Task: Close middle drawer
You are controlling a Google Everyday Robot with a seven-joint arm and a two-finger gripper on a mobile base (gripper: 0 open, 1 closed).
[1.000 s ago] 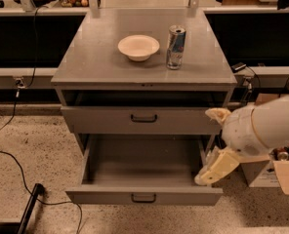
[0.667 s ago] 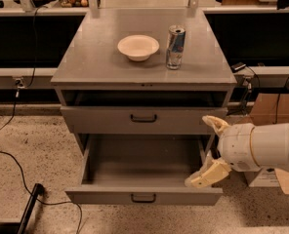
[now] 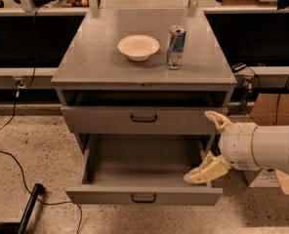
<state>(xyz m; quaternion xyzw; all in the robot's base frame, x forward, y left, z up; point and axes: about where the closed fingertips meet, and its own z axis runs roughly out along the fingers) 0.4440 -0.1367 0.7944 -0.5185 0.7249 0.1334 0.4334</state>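
The tool [image 3: 199, 146] hangs by the right side of the cabinet [image 3: 66, 99], its two pale fingers spread wide apart and holding nothing. The middle drawer [image 3: 143, 197] stands pulled far out, its front just below and left of the lower finger. Above and left of the tool, a bowl [image 3: 138, 47] and a can [image 3: 175, 47] rest on the surface [image 3: 95, 57]
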